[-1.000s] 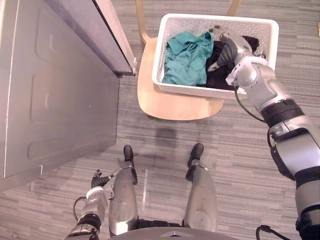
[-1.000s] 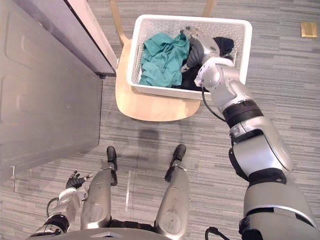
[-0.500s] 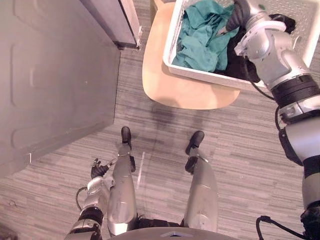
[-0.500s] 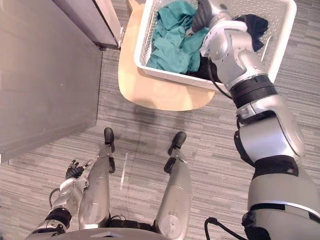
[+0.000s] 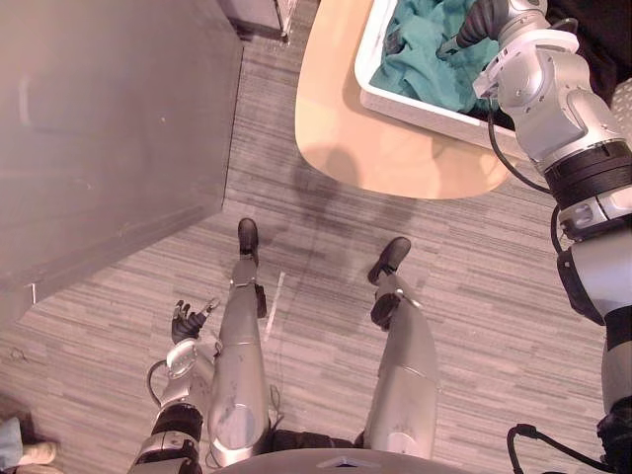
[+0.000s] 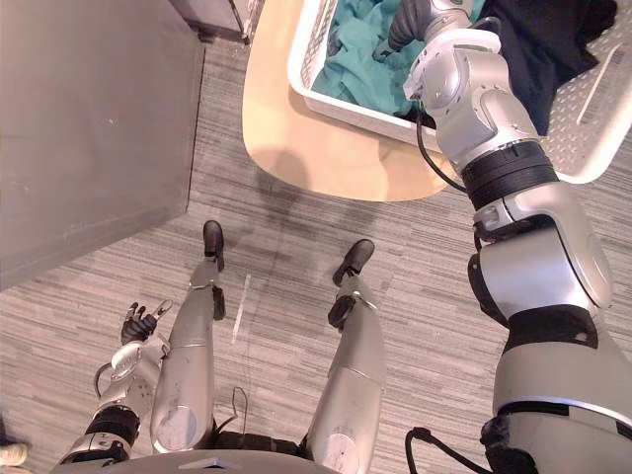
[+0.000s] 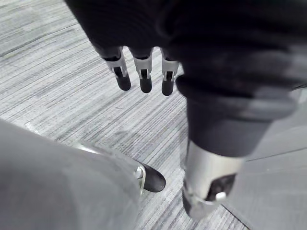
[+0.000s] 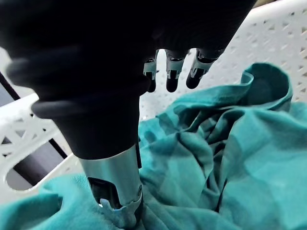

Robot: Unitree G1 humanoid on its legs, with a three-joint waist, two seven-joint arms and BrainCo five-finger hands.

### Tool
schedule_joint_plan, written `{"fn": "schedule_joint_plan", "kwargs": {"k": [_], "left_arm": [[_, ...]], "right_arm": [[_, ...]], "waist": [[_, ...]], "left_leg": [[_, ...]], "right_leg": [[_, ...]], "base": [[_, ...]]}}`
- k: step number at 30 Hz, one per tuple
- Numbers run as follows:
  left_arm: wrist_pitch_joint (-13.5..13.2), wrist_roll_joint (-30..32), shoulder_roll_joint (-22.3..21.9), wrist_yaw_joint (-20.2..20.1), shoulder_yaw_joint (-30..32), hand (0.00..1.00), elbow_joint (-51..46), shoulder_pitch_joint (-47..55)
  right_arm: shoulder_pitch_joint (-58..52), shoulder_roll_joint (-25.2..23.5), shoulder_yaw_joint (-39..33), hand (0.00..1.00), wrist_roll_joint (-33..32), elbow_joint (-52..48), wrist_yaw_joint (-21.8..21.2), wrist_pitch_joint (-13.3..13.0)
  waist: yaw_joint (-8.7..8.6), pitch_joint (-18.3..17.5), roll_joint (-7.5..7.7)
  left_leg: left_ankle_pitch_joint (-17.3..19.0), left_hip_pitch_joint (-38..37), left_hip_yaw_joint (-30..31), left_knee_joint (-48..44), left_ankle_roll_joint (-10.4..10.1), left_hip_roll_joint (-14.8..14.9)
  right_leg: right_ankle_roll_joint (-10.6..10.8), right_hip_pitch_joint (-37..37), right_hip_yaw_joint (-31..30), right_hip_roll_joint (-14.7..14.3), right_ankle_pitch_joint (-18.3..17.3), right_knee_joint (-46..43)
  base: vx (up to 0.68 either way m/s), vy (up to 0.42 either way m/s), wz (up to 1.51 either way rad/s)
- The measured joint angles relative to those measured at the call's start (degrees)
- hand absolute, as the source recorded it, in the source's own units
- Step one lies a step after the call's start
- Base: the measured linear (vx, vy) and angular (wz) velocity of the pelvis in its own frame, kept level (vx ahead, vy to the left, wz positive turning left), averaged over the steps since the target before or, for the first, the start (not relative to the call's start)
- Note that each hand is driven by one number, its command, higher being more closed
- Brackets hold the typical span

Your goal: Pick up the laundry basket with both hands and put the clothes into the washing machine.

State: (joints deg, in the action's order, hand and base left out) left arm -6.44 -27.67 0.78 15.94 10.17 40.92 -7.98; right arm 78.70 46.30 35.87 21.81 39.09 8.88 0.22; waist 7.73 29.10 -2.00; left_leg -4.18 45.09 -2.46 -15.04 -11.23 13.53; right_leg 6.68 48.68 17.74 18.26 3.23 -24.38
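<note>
The white laundry basket point(image 5: 425, 107) stands on a round wooden chair seat point(image 5: 395, 148). It holds a teal cloth point(image 5: 425, 59) on the left and a black cloth point(image 6: 538, 49) on the right. My right hand point(image 6: 415, 15) reaches into the basket over the teal cloth. In the right wrist view its fingers point(image 8: 171, 79) hang loosely straight above the cloth point(image 8: 230, 158), while the thumb point(image 8: 117, 191) rests on the folds and grips nothing. My left hand point(image 5: 186, 321) hangs low by my left side, fingers point(image 7: 144, 79) relaxed over the floor, far from the basket.
A large grey machine point(image 5: 109, 118) fills the left side, its front corner close to the chair. Grey striped carpet point(image 5: 474, 296) lies between me and the chair. A person's shoe point(image 5: 22, 454) shows at the lower left edge.
The camera has tipped down, so the basket and chair have slid to the top of the eye views. My right hand has moved from the black cloth to the teal cloth; my left hand has barely moved.
</note>
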Motion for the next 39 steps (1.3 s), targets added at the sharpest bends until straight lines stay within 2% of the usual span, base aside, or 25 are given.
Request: {"fn": "schedule_joint_plan", "kwargs": {"k": [9,13,14,18,26,32,39], "left_arm": [[-0.47,-2.64,-0.35,0.09,0.51,0.0,-1.32,0.0],[-0.45,-3.2,-0.33,0.07,0.49,0.0,-1.3,0.0],[-0.45,-3.32,-0.33,0.04,0.5,0.0,-1.3,0.0],[-0.46,-3.66,-0.31,-0.09,0.52,0.0,-1.4,0.0],[-0.26,-3.64,-0.28,-0.1,0.51,0.0,-1.28,0.0],[0.25,-3.65,-0.1,-0.1,0.98,0.0,-0.65,0.75],[0.24,-7.11,-0.11,-0.06,1.4,0.0,0.58,0.78]], "right_arm": [[-0.08,-0.16,-0.2,0.0,0.0,0.02,0.14,0.02],[-0.97,-0.16,-0.2,0.0,-1.81,0.02,-1.55,0.0],[-0.98,-0.13,-0.2,1.0,-1.87,0.03,-2.54,-0.01],[-1.43,-0.1,0.06,1.0,-4.21,0.1,-5.14,-0.05],[-2.4,-0.94,1.83,1.0,-4.61,0.9,-5.22,-0.09],[-5.64,-2.47,2.02,1.0,-4.63,1.93,-7.08,-0.13],[-6.55,-3.93,0.54,1.0,-7.0,2.41,-5.6,0.16]], "waist": [[0.56,0.02,0.04],[0.75,0.02,0.05],[0.75,0.02,0.05],[0.85,-0.01,0.09],[1.12,-0.19,0.28],[1.39,-1.82,1.45],[1.37,-1.95,1.51]], "left_leg": [[-0.27,3.15,0.76,-1.05,-0.1,0.0],[-0.47,3.29,0.89,-0.77,-0.07,0.02],[-0.5,3.35,0.92,-0.79,-0.07,0.01],[-0.73,3.7,1.33,-0.81,-0.11,-0.01],[-1.47,3.02,2.3,-0.52,-0.12,0.02],[-3.48,1.75,2.59,2.58,-0.18,0.01],[-4.58,0.55,2.65,4.01,-0.4,0.1]], "right_leg": [[-0.84,3.45,0.21,0.71,-1.25,-2.97],[-0.93,3.45,0.52,0.71,-1.48,-3.24],[-0.93,3.45,0.58,0.7,-1.48,-3.24],[-0.93,3.41,1.18,0.71,-1.47,-3.27],[-1.06,2.15,1.91,0.69,-1.55,-3.54],[-1.27,1.14,3.07,0.64,-1.49,-2.79],[-1.56,0.34,3.45,0.52,-1.24,-2.42]], "base": [[-0.01,-0.038,0.04],[0.0,-0.029,0.03],[0.0,-0.033,0.04],[0.01,-0.033,0.04],[-0.01,-0.037,0.04],[-0.01,-0.042,0.07],[-0.01,-0.047,0.01]]}}
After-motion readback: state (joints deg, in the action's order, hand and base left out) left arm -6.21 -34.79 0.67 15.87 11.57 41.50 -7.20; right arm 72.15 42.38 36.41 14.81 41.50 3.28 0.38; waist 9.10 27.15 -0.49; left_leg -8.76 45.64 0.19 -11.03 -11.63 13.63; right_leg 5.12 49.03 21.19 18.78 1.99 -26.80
